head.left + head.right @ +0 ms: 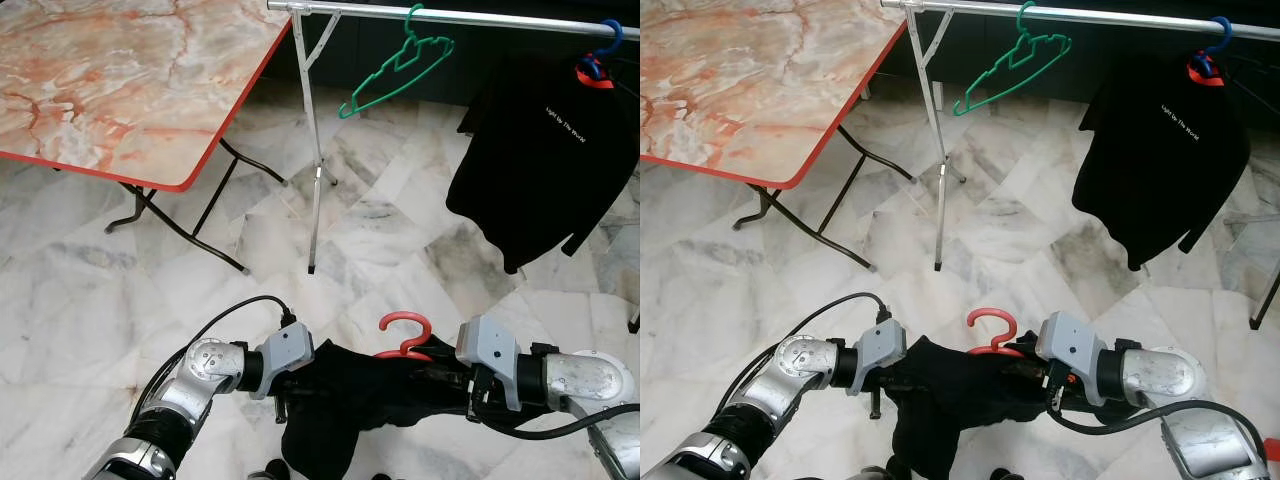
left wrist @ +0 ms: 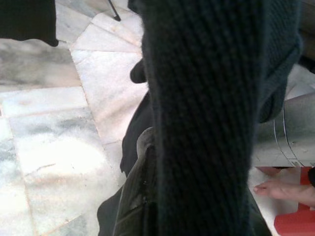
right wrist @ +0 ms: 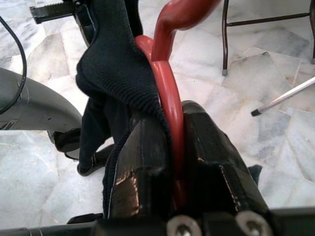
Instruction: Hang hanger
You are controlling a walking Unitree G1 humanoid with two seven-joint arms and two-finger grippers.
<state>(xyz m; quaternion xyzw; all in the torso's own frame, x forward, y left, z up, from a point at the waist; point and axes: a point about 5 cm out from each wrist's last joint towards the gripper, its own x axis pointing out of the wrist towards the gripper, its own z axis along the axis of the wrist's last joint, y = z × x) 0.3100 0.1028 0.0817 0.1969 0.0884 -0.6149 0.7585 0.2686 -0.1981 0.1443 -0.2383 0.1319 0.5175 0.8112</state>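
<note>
Jaws of the right gripper [image 3: 172,162] clamp the red hanger [image 3: 170,88], low centre of the frame, its hook up. A black garment [image 1: 330,400] drapes from it. The left gripper [image 1: 285,385] is buried in cloth; its jaws cannot be told. The rail [image 1: 470,17] runs along the top.

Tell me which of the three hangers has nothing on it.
The green hanger on the rail hangs bare. The blue-hooked one carries a black shirt, and the red hanger in the right end effector carries dark cloth.
</note>
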